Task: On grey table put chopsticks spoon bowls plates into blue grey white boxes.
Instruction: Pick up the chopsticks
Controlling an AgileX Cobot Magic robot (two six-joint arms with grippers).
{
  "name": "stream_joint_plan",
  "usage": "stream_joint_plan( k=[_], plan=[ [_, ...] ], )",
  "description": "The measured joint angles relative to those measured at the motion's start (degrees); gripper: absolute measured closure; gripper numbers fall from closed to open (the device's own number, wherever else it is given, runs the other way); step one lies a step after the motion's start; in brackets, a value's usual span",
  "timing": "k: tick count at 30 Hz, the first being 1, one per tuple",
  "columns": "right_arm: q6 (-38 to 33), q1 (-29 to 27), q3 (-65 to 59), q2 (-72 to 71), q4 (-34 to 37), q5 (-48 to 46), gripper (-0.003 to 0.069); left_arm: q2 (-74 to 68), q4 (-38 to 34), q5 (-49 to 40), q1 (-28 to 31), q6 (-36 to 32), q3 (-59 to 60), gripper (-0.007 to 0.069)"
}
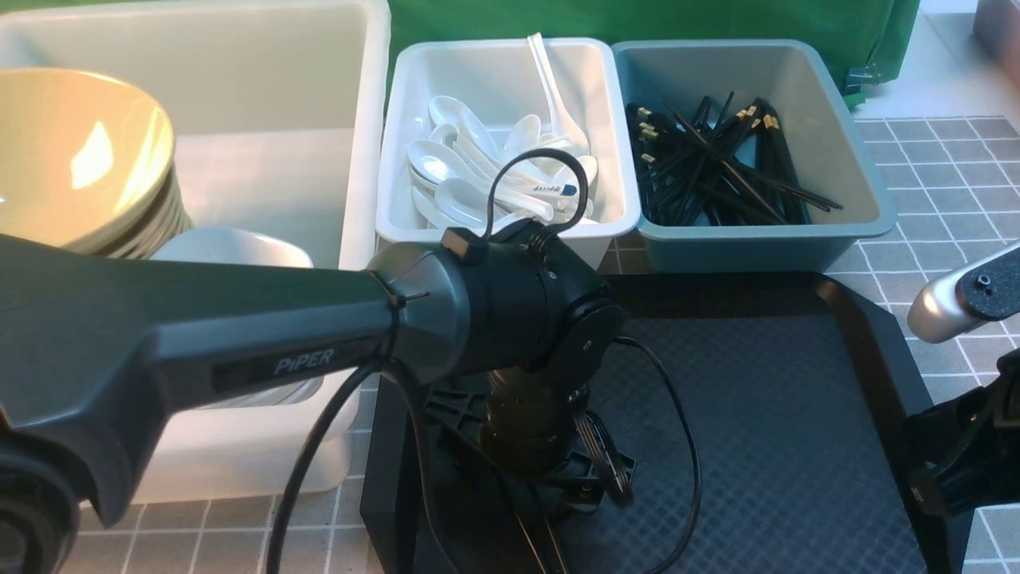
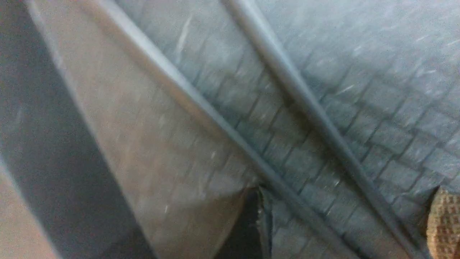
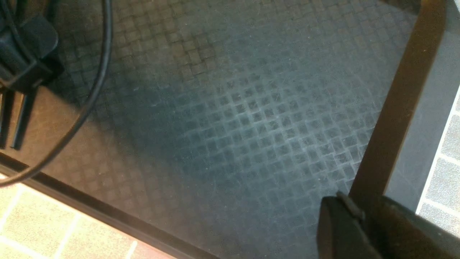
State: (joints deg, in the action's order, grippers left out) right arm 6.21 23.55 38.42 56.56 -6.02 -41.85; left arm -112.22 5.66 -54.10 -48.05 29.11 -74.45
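Observation:
Two long chopsticks [image 2: 323, 118] lie slantwise on the black tray [image 2: 395, 54]; the left wrist view is blurred. My left gripper [image 2: 350, 230] hangs low over them, open, one finger on each side. In the front view the left wrist [image 1: 526, 319] points down at the tray and hides its jaws. The teal-blue box [image 1: 861, 175] holds many chopsticks [image 1: 717, 175], and the pale box [image 1: 398, 143] holds white spoons [image 1: 478, 167]. Yellow bowls [image 1: 80, 159] and white plates [image 1: 231, 247] sit in the big white tub [image 1: 366, 104]. My right gripper [image 3: 363, 223] hovers at the tray's right rim with nothing seen in it.
The black tray [image 1: 765, 399] lies on the grey table [image 1: 940, 167] in front of the boxes. The left arm's cable [image 1: 685, 446] loops over it. My right arm [image 1: 964, 295] stands at the right edge. A green cloth [image 1: 637, 20] hangs behind.

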Motion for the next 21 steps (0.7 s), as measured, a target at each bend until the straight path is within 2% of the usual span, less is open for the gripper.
stream_joint_plan(
  k=[3,5,6,11,13,21],
  plan=[
    [0.0,0.0,0.0,0.0,0.0,0.0,0.05,0.0,-0.1,2.1,0.0,-4.4,0.0,0.0157],
    [0.0,0.0,0.0,0.0,0.1,0.0,0.0498,-0.1,-0.2,4.3,0.0,-7.4,0.0,0.0242],
    [0.0,0.0,0.0,0.0,0.1,0.0,0.0498,-0.1,-0.2,4.7,0.0,-7.6,0.0,0.0251],
    [0.0,0.0,0.0,-0.3,0.2,0.0,0.0495,-0.4,-0.3,8.2,-0.2,-10.9,0.0,0.0514],
    [0.0,0.0,0.0,-0.5,0.2,0.0,0.0493,-0.4,0.0,8.7,-0.2,-11.2,-0.1,0.0582],
    [0.0,0.0,0.0,-0.6,0.2,0.0,0.0491,0.3,0.7,8.6,-0.2,-13.2,0.0,0.0599]
  ],
)
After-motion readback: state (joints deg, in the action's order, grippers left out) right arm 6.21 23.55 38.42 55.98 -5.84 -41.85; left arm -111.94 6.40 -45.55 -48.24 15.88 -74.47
